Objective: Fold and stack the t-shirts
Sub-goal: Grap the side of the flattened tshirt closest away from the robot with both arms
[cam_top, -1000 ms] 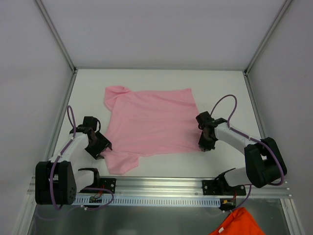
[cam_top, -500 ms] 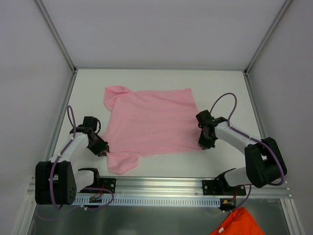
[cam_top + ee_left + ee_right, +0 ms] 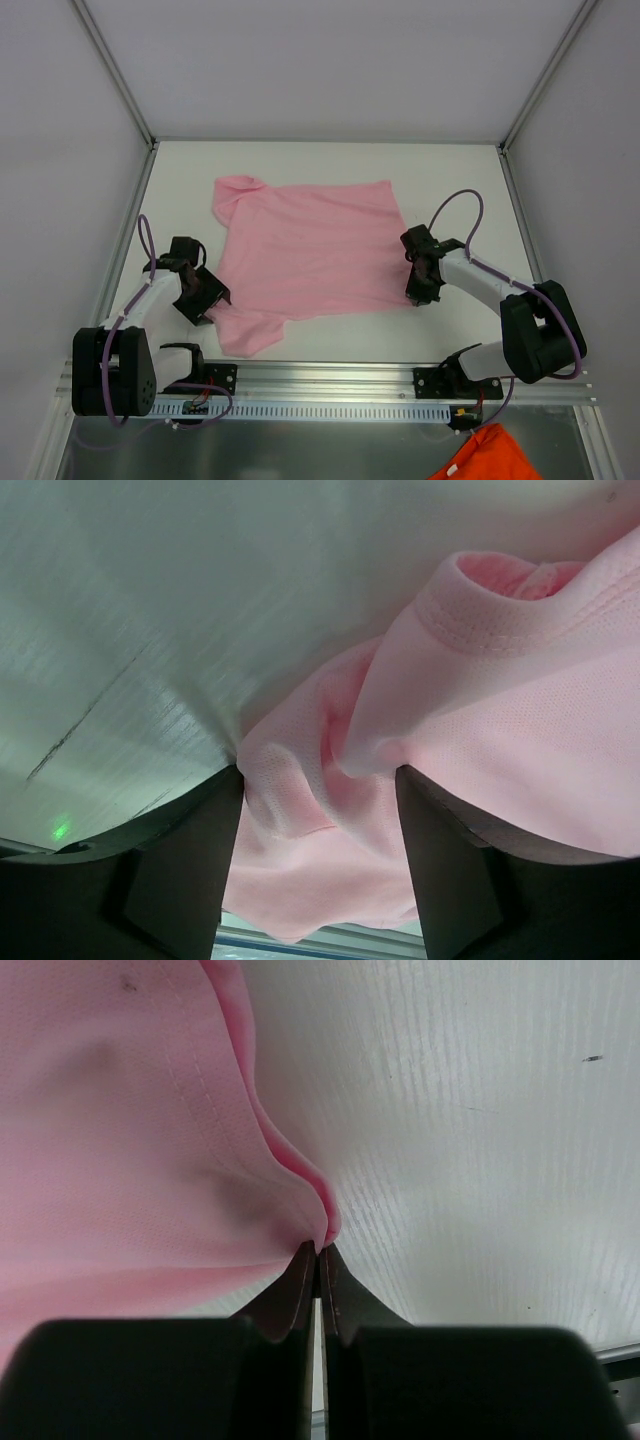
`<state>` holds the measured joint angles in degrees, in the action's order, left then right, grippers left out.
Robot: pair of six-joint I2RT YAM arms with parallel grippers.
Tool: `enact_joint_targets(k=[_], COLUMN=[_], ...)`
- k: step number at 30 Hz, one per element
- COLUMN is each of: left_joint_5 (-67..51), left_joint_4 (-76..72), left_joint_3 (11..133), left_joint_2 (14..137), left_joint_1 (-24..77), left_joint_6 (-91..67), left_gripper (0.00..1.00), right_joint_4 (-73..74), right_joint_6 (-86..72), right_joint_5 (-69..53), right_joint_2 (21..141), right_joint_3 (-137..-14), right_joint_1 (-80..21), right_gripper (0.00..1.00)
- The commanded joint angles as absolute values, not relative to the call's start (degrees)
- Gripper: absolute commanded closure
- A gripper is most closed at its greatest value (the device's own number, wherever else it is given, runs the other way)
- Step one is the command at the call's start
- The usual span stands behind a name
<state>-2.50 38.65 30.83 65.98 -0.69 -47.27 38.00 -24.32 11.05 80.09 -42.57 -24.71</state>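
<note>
A light pink t-shirt [image 3: 305, 255] lies spread on the white table [image 3: 455, 175], with one sleeve bunched at the far left and another at the near left. My left gripper [image 3: 208, 300] sits at the near-left sleeve. In the left wrist view its jaws [image 3: 318, 780] stand open, and rumpled pink fabric [image 3: 500, 710] lies loose between the dark fingers [image 3: 180, 860]. My right gripper [image 3: 418, 292] is at the shirt's near-right corner. The right wrist view shows it [image 3: 320, 1252] shut on the hem corner of the t-shirt [image 3: 120, 1140], which rises slightly off the table.
An aluminium rail [image 3: 330, 380] carrying both arm bases runs along the near edge. An orange cloth [image 3: 487, 455] lies below it at the bottom right. Grey enclosure walls stand on the left, right and far sides.
The left gripper partly closed at the sleeve half a second ago and now stands open again. The right gripper has closed fully on the hem corner. The shirt has barely shifted.
</note>
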Motion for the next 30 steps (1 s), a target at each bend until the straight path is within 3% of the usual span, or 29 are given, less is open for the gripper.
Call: enact_joint_targets(k=[1,4,12,30], left_joint_5=[-1.41,-1.58,-0.27,-5.80], left_joint_4=[40.16,40.78,42.53,44.65], left_joint_3=[32.25,32.26,34.27,29.36], left_joint_2=[65.22,64.16,52.04,53.18], left_joint_1=[-0.44,-0.35,-0.35,-0.35], left_joint_6=[-47.55,-47.72,-47.72,-53.61], left_gripper=[0.34,0.29,0.25,0.45], right_joint_4=[38.58,38.58,38.15,38.58], right_joint_6=[-23.73,-23.73,-23.38,-22.06], right_joint_5=[11.51,11.43,10.90,11.16], right_joint_2=[80.16,80.59,81.91,82.97], right_joint_3=[-44.56,-44.74,-44.21,-44.39], right_joint_1=[-24.35,-24.35,-24.35,-24.35], right_gripper=[0.99,0.99,0.99,0.99])
